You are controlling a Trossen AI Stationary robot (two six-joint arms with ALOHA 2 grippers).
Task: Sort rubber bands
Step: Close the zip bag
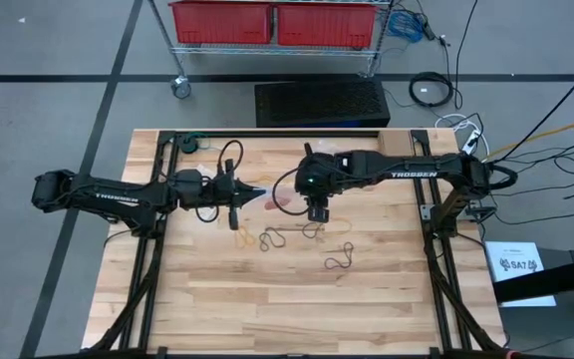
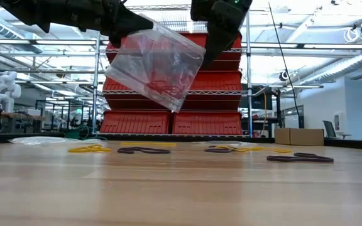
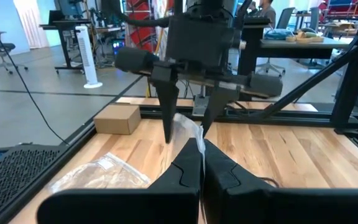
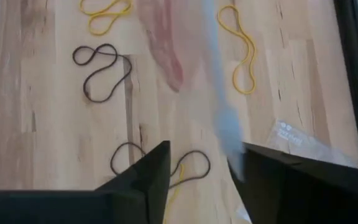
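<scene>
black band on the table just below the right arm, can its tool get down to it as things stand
Probably yes. The right tool stands open above the black band, with the edge of a bag reaching in between its fingers. The clear bag, held up off the table by the shut left tool, hangs beside it and may brush the fingers.

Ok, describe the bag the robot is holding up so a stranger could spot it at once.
Look above the middle of the wooden table, where the left gripper pinches a clear plastic bag in the air. Unlike the other bags lying flat on the table, it hangs and has red rubber bands inside.
</scene>
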